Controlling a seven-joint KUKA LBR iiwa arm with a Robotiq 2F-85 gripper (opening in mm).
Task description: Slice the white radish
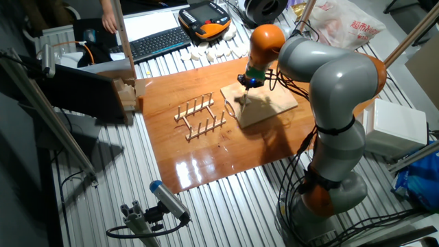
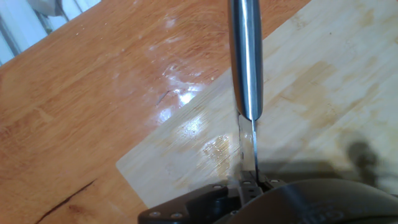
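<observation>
My gripper hangs over the left part of the light wooden cutting board and is shut on a metal knife that points down at the board. In the hand view the knife runs from the top centre down into the gripper, its steel shaft narrowing to a thin blade above the board. The board's left corner lies just beneath the blade. The white radish does not show in either view; the board surface in sight is bare.
The board lies on a glossy brown wooden tabletop. A wooden dish rack stands left of the board. A row of white chunky blocks lies at the back, near a keyboard and an orange pendant. My arm's grey links rise at the right.
</observation>
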